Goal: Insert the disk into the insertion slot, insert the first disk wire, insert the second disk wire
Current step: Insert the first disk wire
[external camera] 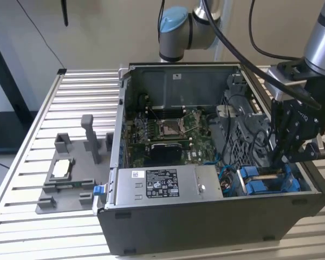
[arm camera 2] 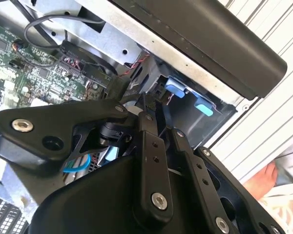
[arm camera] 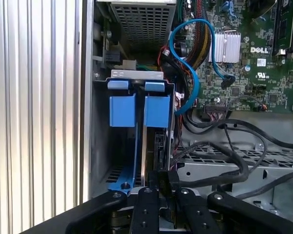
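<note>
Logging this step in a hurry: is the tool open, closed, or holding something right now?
Tool: closed on the plug of a disk wire, at the end of the disk, which stands edge-on in the insertion slot.

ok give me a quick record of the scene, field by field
gripper: low inside the case, at its corner on the exterior view's right, at the disk's end
disk: on edge inside the insertion slot
insertion slot: grey bay, two blue tabs at its far end
blue cable: loops over the motherboard beside the slot
</note>
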